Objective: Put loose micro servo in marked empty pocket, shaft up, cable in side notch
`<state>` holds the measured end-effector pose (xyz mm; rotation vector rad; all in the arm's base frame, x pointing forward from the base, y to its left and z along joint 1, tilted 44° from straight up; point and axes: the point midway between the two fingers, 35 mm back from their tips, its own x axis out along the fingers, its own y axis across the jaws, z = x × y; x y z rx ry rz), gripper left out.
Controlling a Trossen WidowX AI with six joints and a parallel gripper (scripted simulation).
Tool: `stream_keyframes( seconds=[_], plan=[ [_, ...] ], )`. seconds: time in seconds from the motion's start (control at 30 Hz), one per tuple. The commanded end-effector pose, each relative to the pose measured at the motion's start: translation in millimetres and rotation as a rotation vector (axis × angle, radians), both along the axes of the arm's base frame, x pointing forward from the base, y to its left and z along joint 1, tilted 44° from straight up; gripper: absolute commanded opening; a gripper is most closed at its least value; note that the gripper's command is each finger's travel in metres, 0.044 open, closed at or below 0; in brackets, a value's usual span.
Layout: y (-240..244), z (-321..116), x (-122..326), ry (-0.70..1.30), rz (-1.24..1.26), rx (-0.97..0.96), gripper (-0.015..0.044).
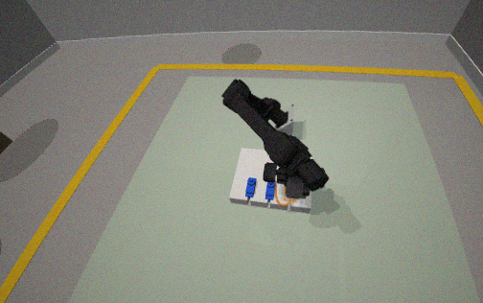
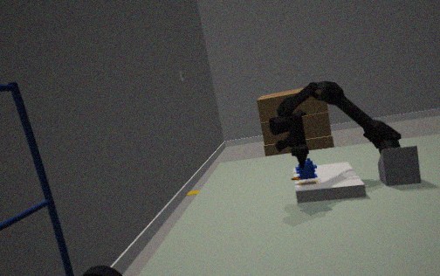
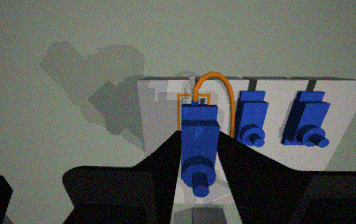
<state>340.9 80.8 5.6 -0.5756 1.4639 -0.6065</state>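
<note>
My gripper is shut on the loose blue micro servo, output shaft up. It holds the servo over the deck; the exact gap below is unclear. The orange outline of the marked pocket shows around the servo's far end in the wrist view, and the servo hides most of the pocket. The orange cable leaves the far end, arches over the deck's edge and bends back to the right. The notch is partly visible there. In the top view the arm hides the servo.
Two seated blue servos stand to the right of the pocket in the wrist view, the nearer one close to my finger and the cable. A grey block stands at the arm's base. Stacked brown boxes stand behind.
</note>
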Motion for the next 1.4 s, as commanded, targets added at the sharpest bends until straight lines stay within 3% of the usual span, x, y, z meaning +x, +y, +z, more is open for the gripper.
stream_keyframes(
  seconds=[0.0,1.37],
  plan=[
    [-5.2,-4.9,0.1,0.002,0.007,-0.005,0.0000],
    [-23.1,-23.1,0.2,0.002,0.007,-0.006,0.0000]
  ],
)
